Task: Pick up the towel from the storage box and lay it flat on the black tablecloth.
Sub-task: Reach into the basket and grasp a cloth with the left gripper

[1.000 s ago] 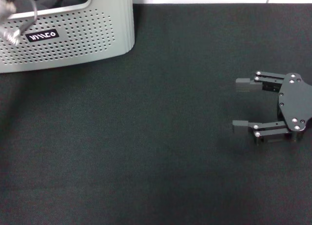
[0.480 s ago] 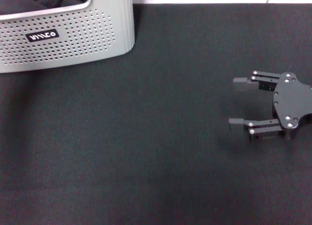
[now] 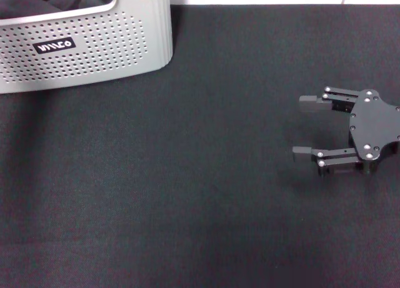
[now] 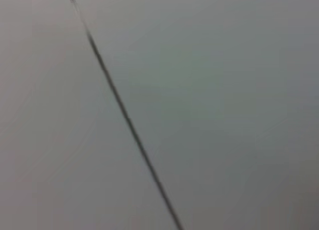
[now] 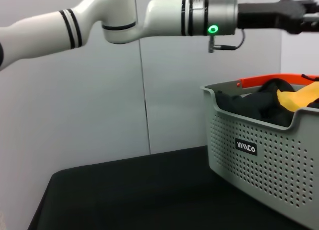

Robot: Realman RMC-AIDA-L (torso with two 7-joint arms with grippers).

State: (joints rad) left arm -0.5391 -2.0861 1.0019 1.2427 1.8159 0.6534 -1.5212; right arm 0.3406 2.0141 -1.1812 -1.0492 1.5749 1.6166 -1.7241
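- Right claw (image 3: 303, 128) was parked wide open and empty over the black tablecloth (image 3: 187, 175) on the desk, nudged only slightly since a second ago.
- Left claw was lifted out of the head view; its grip couldn't be told.
- Towel (image 5: 299, 96) was left bunched in the storage box (image 3: 94, 50), so pickup looked not yet done.

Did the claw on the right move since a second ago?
Yes. The right claw, open over the black tablecloth, slid slightly toward the storage box.

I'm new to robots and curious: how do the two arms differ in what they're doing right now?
The right gripper hangs low over the black tablecloth, fingers apart and empty. The left arm reaches out high above the storage box, and its gripper runs out of view, so its state can't be told. Neither one holds the towel, which lies in the box.
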